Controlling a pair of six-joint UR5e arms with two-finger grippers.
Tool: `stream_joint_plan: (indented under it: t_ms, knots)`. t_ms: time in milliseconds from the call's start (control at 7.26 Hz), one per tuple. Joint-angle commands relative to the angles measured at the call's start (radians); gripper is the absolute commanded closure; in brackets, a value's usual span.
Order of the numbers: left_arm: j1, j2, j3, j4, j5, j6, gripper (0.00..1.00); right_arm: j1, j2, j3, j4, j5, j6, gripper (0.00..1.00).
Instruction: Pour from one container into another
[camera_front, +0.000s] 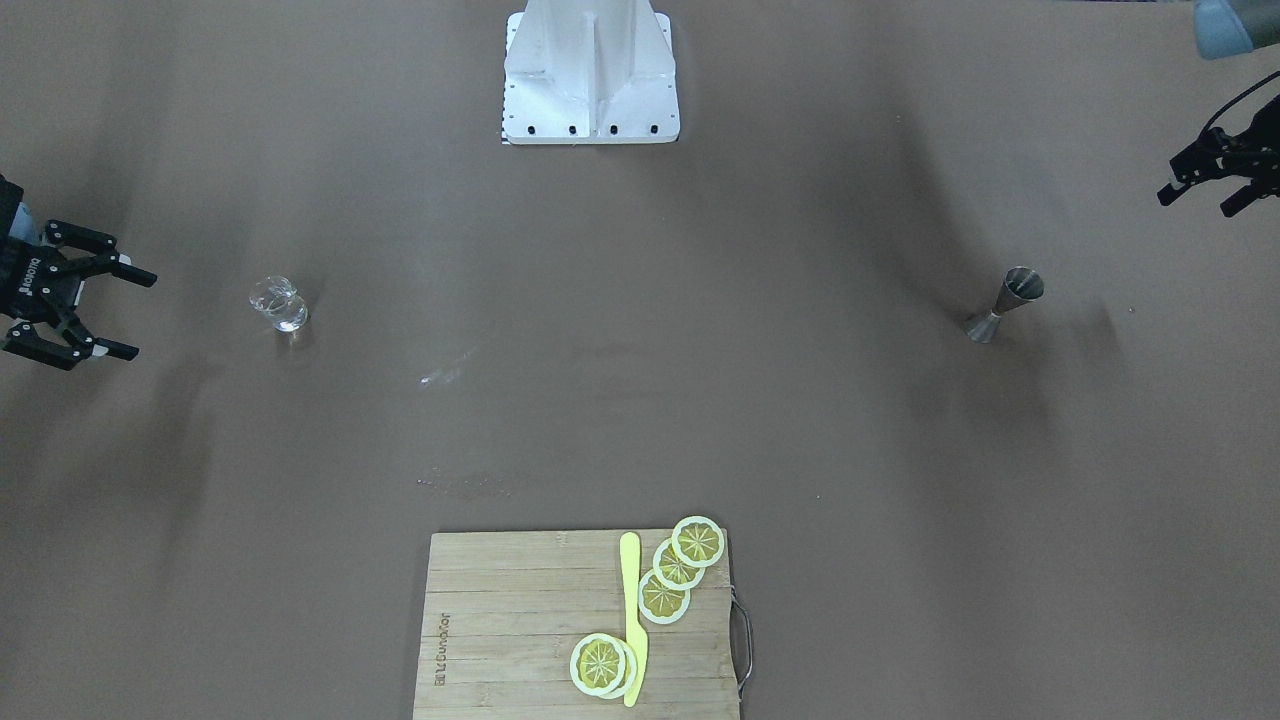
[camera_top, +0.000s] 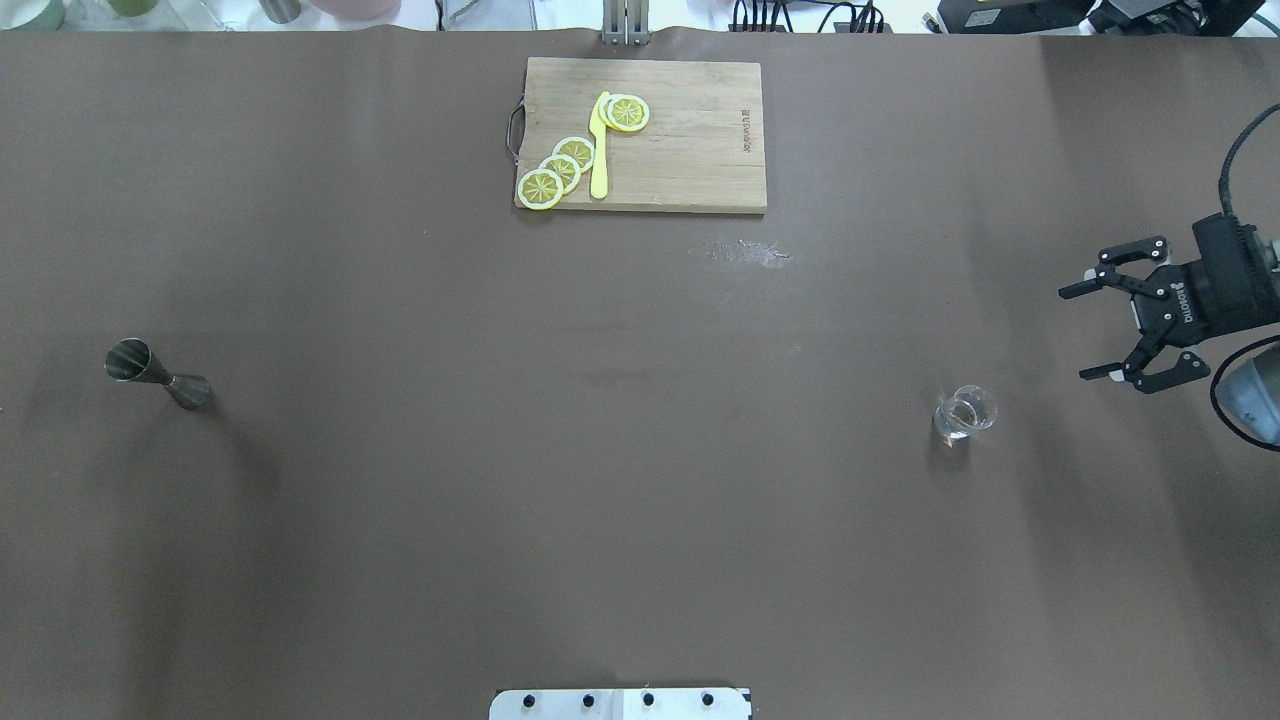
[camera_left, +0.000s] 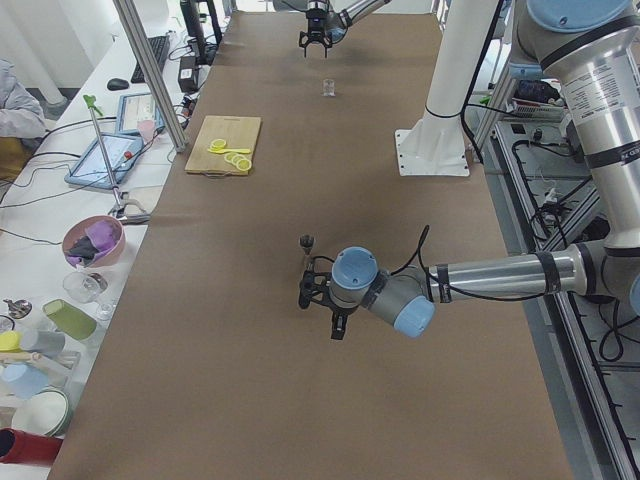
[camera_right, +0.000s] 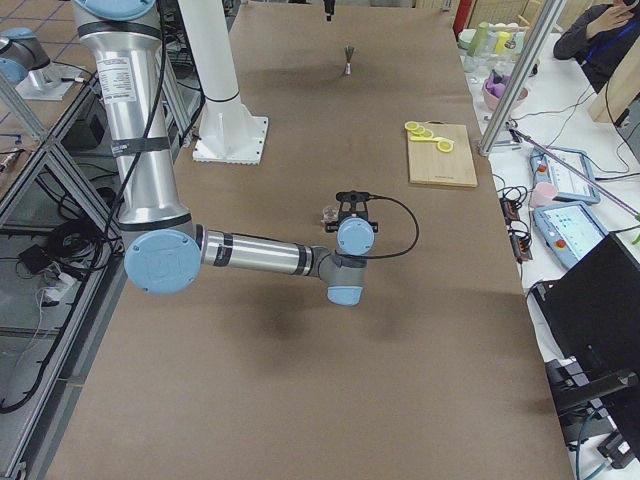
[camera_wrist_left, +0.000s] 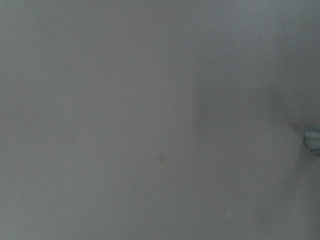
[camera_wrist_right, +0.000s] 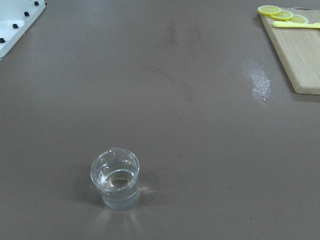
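A grey metal jigger (camera_top: 158, 375) stands upright on one of its cones near the left end of the desk (camera_top: 600, 450), roughly midway between the robot's edge and the far edge. Its partner in the pour, a small glass tumbler (camera_top: 965, 413), stands upright near the right end, well apart from it. Each vessel appears set within reach of its own arm, so one can lift while the other steadies or simply waits.

The left end effector (camera_front: 1196, 203) hangs beyond the jigger toward the left end of the desk, fingers spread and empty. It is near the jigger but not touching, a stance that suits an approach from above. The right end effector (camera_top: 1075, 333) hovers over the desk near the right end, jaws wide and gripping nothing, pointed inward toward the tumbler. Its wrist camera looks down on the glass (camera_wrist_right: 116, 180); it holds clear liquid, with a visible surface partway up.

A cutting board (camera_top: 690, 135) with lemon slices (camera_top: 560, 168) and a yellow knife (camera_top: 599, 150) lies at the middle of the far edge, out of both arms' paths. White specks (camera_top: 745, 253) dot the desk just beside it. By this showing, the pour has not begun; the jigger awaits its first grasp.
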Motion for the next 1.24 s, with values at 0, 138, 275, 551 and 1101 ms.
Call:
stream_joint_plan:
  t_ms: [0, 138, 275, 551, 1101]
  knots:
    - [0.043, 0.069, 0.025, -0.147, 0.026, -0.08, 0.02, -0.072, 0.001, -0.001, 0.001, -0.012, 0.008, 0.0]
    - [0.043, 0.083, 0.056, -0.221, 0.028, -0.085, 0.02, -0.091, -0.001, -0.003, 0.006, -0.012, 0.008, 0.0]
    - [0.04, 0.099, 0.045, -0.24, 0.028, -0.088, 0.02, -0.105, -0.001, -0.013, 0.017, -0.014, 0.008, 0.0]
    - [0.031, 0.155, -0.009, -0.319, 0.057, -0.086, 0.02, -0.127, -0.001, -0.024, 0.023, -0.018, 0.006, 0.0]
    - [0.043, 0.213, -0.021, -0.556, 0.147, -0.104, 0.02, -0.147, 0.006, -0.047, 0.041, -0.032, 0.006, 0.0]
